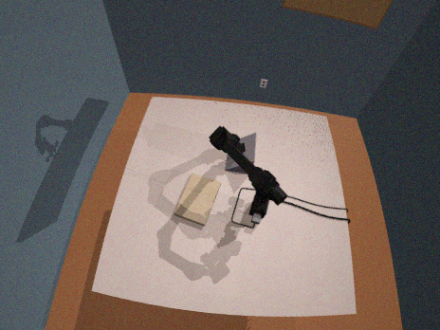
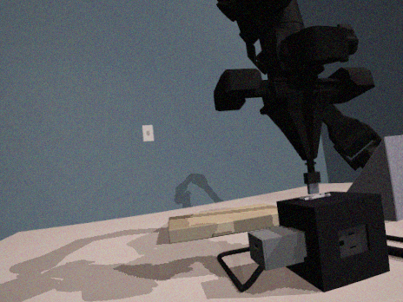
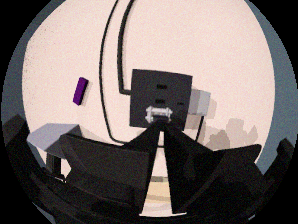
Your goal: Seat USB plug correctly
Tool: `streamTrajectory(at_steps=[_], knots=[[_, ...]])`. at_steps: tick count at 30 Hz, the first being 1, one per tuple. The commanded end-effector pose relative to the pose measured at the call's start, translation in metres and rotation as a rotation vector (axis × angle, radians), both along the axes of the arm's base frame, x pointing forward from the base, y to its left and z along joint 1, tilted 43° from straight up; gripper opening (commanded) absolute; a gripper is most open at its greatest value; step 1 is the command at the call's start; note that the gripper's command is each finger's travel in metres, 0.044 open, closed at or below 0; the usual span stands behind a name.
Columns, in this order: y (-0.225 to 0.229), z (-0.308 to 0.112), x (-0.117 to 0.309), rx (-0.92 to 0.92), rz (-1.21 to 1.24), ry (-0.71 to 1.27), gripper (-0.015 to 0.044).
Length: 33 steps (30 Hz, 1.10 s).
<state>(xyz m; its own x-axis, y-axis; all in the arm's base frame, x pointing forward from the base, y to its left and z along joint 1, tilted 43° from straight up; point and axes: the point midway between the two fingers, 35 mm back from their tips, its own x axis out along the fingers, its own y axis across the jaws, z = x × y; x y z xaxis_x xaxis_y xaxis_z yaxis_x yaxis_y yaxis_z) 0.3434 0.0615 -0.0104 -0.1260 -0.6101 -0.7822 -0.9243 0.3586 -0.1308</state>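
Seen from the top, a black power cube (image 1: 258, 205) (image 2: 300, 236) (image 3: 143, 86) sits on the pale sheet (image 1: 303, 265) (image 2: 174, 284) (image 3: 225, 55), right of a flat cream block (image 1: 198, 198) (image 2: 223, 226). A grey box-shaped adapter (image 1: 256, 218) (image 2: 280, 248) (image 3: 201, 102) juts from the cube's side. In the wrist view, a small purple block (image 3: 80, 91) lies left of the cube, beyond the black cables (image 1: 315, 204) (image 2: 394, 251) (image 3: 121, 47).
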Motion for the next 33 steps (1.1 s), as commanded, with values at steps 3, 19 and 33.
streamTrajectory(at_steps=[3, 19, 33], knots=[[-0.0011, -0.0011, -0.0009, 0.001, 0.001, 0.004, 0.0], [-0.0023, -0.0025, -0.0012, 0.001, 0.001, 0.004, 0.0], [-0.0035, -0.0037, -0.0015, 0.001, 0.001, 0.004, 0.0]])
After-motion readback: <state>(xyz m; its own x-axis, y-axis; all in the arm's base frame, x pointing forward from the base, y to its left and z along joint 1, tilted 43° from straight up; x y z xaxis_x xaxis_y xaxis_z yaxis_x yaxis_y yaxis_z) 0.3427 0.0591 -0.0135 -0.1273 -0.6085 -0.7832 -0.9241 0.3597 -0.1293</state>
